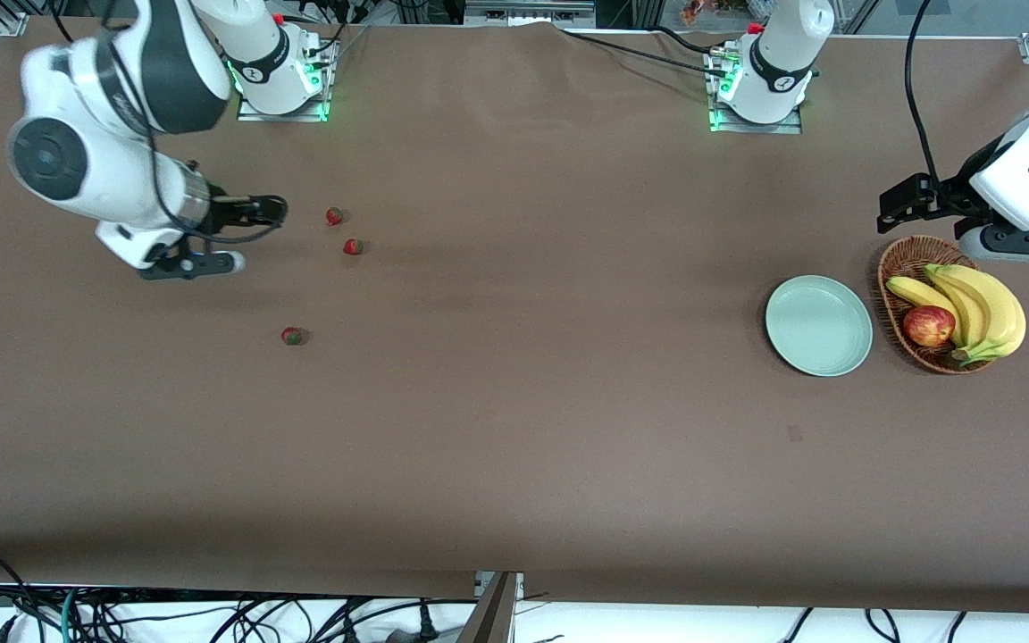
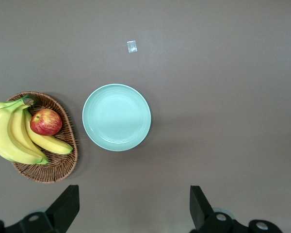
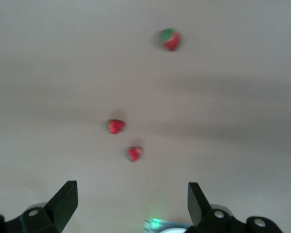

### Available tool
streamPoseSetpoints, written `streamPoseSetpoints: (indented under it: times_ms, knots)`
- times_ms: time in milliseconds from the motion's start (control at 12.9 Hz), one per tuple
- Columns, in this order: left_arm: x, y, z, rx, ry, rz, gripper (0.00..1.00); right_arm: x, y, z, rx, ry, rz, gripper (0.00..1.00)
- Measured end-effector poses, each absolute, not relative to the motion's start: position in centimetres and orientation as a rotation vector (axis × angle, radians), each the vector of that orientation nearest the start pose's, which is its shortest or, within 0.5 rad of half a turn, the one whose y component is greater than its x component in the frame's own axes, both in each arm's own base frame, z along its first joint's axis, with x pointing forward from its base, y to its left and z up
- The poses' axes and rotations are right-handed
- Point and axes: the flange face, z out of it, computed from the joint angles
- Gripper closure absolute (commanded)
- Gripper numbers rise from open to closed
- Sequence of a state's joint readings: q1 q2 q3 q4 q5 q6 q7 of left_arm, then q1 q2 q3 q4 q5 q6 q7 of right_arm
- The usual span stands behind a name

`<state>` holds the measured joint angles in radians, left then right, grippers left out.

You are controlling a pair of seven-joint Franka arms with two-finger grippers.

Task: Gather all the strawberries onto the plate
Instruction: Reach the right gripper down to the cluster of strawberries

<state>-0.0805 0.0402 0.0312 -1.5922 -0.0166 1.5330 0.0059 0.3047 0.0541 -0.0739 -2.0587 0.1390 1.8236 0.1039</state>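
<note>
Three small red strawberries lie on the brown table toward the right arm's end: two close together (image 1: 334, 215) (image 1: 353, 246) and one nearer the front camera (image 1: 291, 336). All three show in the right wrist view (image 3: 116, 126) (image 3: 135, 153) (image 3: 170, 39). My right gripper (image 1: 211, 263) (image 3: 131, 191) is open and empty, held above the table beside the pair. The mint-green plate (image 1: 819, 325) (image 2: 116, 117) is empty, toward the left arm's end. My left gripper (image 1: 988, 241) (image 2: 133, 194) is open and empty, above the table by the basket's edge.
A wicker basket (image 1: 897, 268) (image 2: 53, 172) stands beside the plate and holds bananas (image 1: 983, 304) (image 2: 9, 138) and a red apple (image 1: 928, 325) (image 2: 45, 122). A small pale scrap (image 2: 132, 46) lies on the table nearer the front camera than the plate.
</note>
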Motion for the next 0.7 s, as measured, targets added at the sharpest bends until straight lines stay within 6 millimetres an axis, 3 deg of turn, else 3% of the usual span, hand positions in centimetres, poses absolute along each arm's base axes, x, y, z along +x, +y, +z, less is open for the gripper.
streamPoseSetpoints:
  times_ms: [155,311,699]
  knots:
    - [56.0,-3.0,58.8,-3.15,0.086,0.158,0.0,48.3,14.2,33.8,-3.023,-0.069,0.473,0.0]
    - [56.1,-2.7,58.8,-3.15,0.077,0.157,0.0,46.1,15.6,30.1,-3.043,-0.05,0.477,0.0]
    - [56.3,-2.4,58.6,-3.151,0.066,0.15,0.0,44.1,15.3,20.6,-3.077,-0.006,0.437,0.01]
